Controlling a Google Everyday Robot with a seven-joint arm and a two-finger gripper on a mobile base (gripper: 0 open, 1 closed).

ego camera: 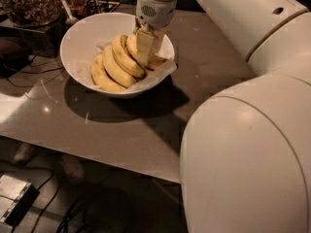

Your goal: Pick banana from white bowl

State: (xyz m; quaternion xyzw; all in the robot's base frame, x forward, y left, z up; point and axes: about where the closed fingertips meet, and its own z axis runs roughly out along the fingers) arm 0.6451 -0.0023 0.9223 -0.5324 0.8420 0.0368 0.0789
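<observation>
The white bowl (80, 33) stands on the grey table at the upper left, lined with white paper. Several yellow bananas (114, 62) lie side by side in it. My gripper (146, 50) reaches straight down from above into the right half of the bowl. It sits at the rightmost banana (157, 60), which shows on both sides of the gripper and is partly hidden by it. That banana's stem is hidden.
A glass jar of brown nuts (29, 4) stands behind the bowl at the top left. Dark cables (29, 74) lie on the table's left. My large white arm (248, 144) fills the right side. The table's front edge (97, 152) runs across the lower left.
</observation>
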